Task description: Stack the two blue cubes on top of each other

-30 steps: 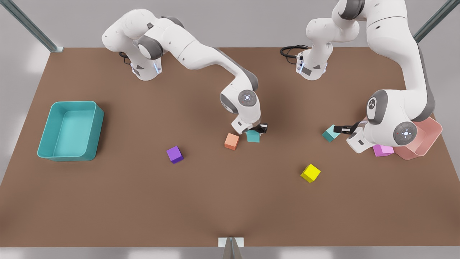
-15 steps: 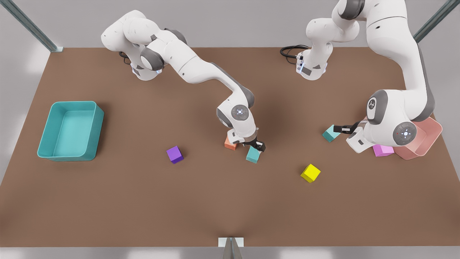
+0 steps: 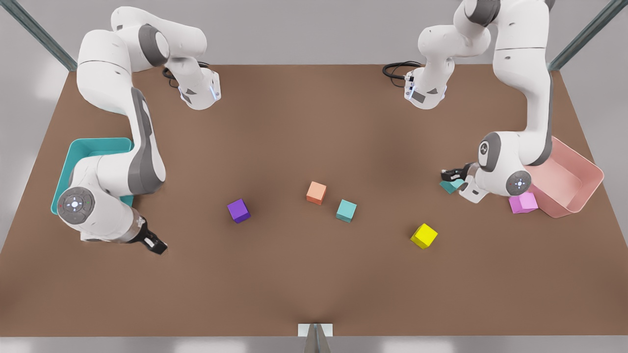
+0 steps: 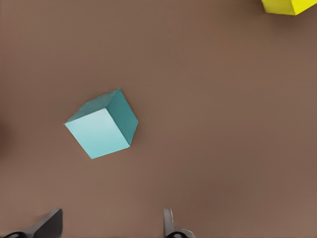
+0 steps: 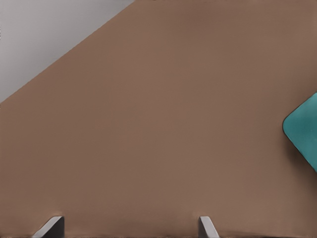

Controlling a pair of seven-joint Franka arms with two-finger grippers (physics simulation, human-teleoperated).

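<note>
Two teal cubes are in play, and they sit well apart. The first teal cube (image 3: 346,211) rests alone on the brown desk (image 3: 294,274) near the middle, just beside an orange cube (image 3: 316,192), with a purple cube (image 3: 238,211) off toward the front view's left.

Over on the front view's right, the left claw (image 3: 450,174) hangs low right over the second teal cube (image 3: 449,187), which is partly tucked under the fingers. From the left wrist view that cube (image 4: 101,130) lies flat on the desk, turned at an angle. The left claw (image 4: 111,225) has its two dark fingertips (image 4: 49,225) spread wide and apart from the cube, so nothing is gripped. A yellow cube (image 4: 290,6) peeks in at the frame's edge; in the front view it (image 3: 424,236) sits between the two teal cubes and nearer the camera.

Behind the left arm there's a pink bin (image 3: 584,171), with a pink cube (image 3: 523,202) touching its outside wall.

The right claw (image 3: 156,244) is away at the front view's left, well above the desk in front of the teal bin (image 3: 98,144). The right wrist view has the claw (image 5: 130,225) wide open and empty over bare desk, with a corner of the teal bin (image 5: 303,131) off to one side.

No stack yet: both teal cubes are on the desk.
</note>
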